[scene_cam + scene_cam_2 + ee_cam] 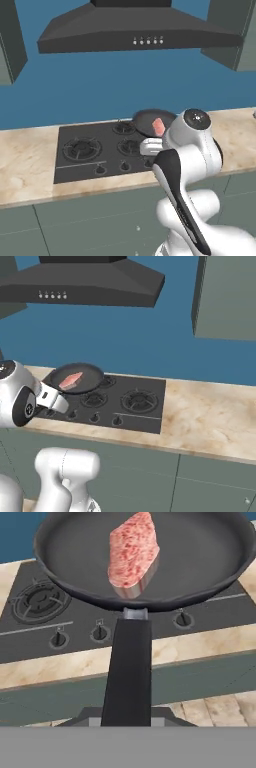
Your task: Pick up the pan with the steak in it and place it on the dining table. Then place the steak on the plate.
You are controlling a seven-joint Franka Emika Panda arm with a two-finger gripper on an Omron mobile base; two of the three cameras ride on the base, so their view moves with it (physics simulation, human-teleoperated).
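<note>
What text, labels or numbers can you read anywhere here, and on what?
None readable.
Small pale marks above the round black hob knobs: too small to read.
Row of white dots on the dark extractor hood: buttons, no lettering.
Black frying pan and pinkish-red steak: unmarked.

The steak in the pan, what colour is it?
Pinkish-red with pale marbled flecks; the steak shows best in the hand view.
</note>
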